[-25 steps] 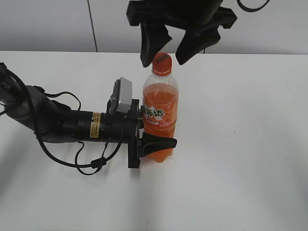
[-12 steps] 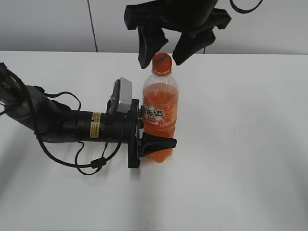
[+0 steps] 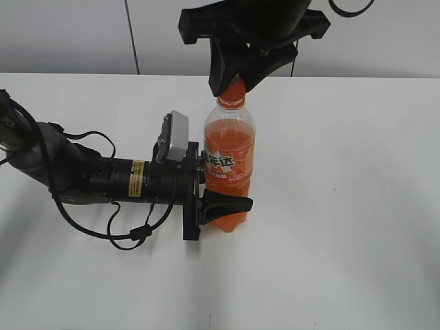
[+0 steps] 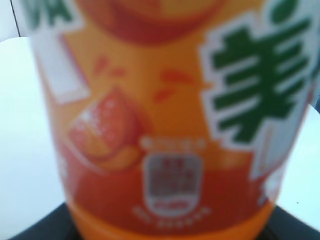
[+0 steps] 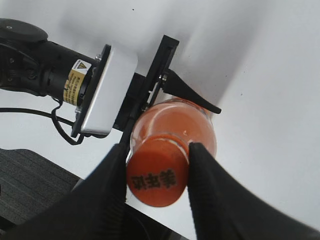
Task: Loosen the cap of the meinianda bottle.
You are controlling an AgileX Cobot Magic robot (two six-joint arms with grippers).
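Note:
The meinianda bottle (image 3: pixel 229 161) stands upright on the white table, full of orange drink, with an orange label. Its label fills the left wrist view (image 4: pixel 165 125), blurred. My left gripper (image 3: pixel 221 205) lies low on the table and is shut on the bottle's lower body; its fingers barely show in the left wrist view. My right gripper (image 3: pixel 236 77) comes down from above and is shut on the orange cap (image 3: pixel 234 92). In the right wrist view the two black fingers (image 5: pixel 157 172) press both sides of the cap (image 5: pixel 157 179), whose printed top faces the camera.
The white table (image 3: pixel 344 206) spreads around the bottle. The left arm with its cables (image 3: pixel 75 175) lies across the table's left side. A white wall with a dark seam (image 3: pixel 130 34) is behind.
My right gripper has come down over the bottle top and its fingers have closed from open beside the cap onto the cap. The left arm and the bottle have not moved.

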